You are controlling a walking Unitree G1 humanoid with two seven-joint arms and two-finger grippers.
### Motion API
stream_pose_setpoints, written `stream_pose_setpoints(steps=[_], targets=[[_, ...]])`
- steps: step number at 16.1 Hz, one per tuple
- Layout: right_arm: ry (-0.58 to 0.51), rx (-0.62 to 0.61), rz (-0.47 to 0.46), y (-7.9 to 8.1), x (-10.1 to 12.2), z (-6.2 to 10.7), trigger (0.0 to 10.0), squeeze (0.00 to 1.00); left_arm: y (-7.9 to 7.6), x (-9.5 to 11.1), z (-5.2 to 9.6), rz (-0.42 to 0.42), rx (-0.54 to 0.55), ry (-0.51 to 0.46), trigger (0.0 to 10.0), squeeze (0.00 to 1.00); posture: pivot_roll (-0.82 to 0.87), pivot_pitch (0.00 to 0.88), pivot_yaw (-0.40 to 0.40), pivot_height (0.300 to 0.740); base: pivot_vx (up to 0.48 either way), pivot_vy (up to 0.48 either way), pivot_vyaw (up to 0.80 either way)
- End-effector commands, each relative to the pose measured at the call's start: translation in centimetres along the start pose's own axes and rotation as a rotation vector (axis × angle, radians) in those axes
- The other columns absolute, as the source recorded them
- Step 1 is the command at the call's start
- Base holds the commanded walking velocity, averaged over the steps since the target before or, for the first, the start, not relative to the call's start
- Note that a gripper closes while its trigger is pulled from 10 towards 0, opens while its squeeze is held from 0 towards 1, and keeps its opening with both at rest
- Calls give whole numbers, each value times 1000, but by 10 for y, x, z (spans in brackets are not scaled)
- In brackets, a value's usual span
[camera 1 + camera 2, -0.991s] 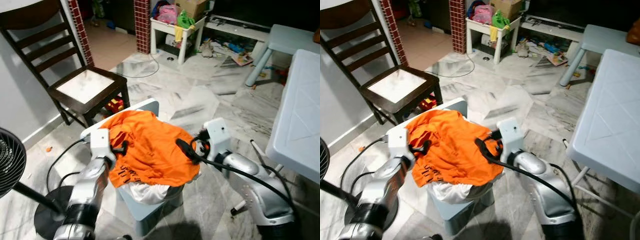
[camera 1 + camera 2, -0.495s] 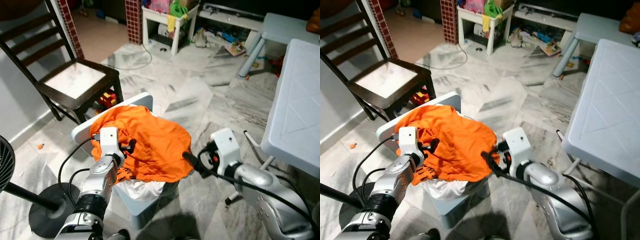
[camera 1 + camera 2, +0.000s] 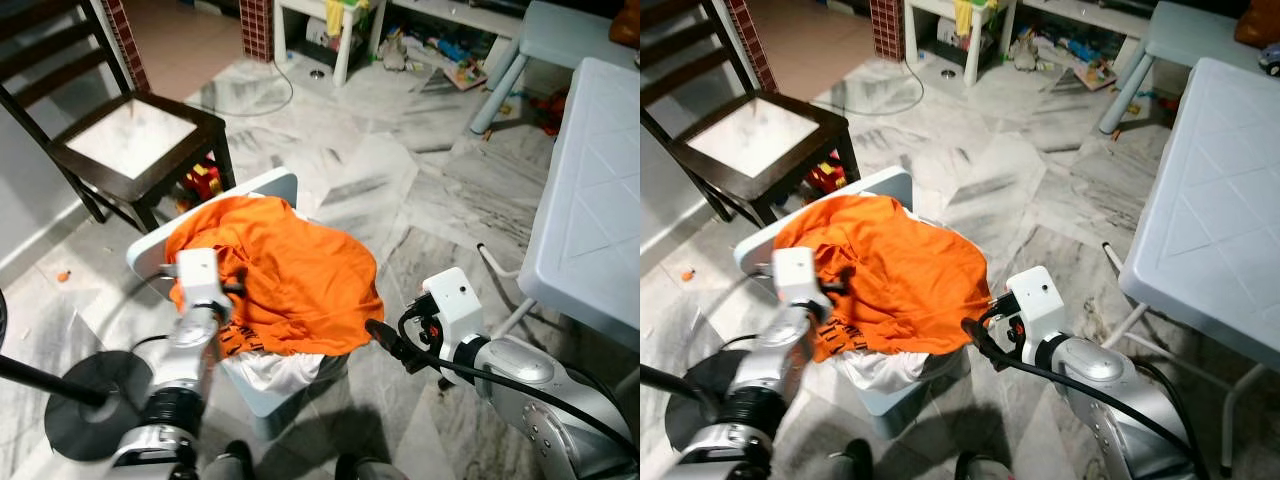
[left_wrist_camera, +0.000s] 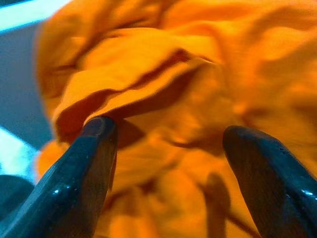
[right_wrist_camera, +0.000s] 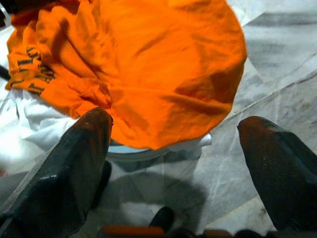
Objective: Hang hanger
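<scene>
Two pincers were spread: left pincer [image 4: 163,148] against the orange shirt [image 3: 290,270], right pincer [image 5: 173,148] just beside it. Cloth should be pinched deep.

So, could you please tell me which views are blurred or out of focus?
Left and right eye views: the left pincer and arm are motion-smeared, the floor sharp. Left wrist view: the orange cloth is soft, too close. Right wrist view: fairly sharp.

Orange shirt [image 3: 285,270] hides most of the basket [image 3: 285,400].
</scene>
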State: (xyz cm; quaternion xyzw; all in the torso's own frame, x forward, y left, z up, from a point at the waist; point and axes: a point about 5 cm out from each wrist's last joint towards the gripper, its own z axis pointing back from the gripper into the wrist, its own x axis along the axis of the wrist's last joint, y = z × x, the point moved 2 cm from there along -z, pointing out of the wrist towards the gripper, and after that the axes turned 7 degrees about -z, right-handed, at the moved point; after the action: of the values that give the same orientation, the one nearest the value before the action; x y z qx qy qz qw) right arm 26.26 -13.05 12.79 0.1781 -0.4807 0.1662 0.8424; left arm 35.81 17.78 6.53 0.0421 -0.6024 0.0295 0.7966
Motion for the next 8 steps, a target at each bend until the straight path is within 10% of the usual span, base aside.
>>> stream_pose_setpoints(steps=[1, 8], targets=[[-13, 1, 7, 0, 4, 6, 10000, 0, 5, -13, 2, 9, 19, 41, 0, 0, -181, 264, -86, 740, 0, 0, 0], [-5, 19, -1, 6, 4, 3, 10000, 0, 0, -14, -3, 33, -45, 79, 0, 0, -183, 260, -74, 740, 0, 0, 0]])
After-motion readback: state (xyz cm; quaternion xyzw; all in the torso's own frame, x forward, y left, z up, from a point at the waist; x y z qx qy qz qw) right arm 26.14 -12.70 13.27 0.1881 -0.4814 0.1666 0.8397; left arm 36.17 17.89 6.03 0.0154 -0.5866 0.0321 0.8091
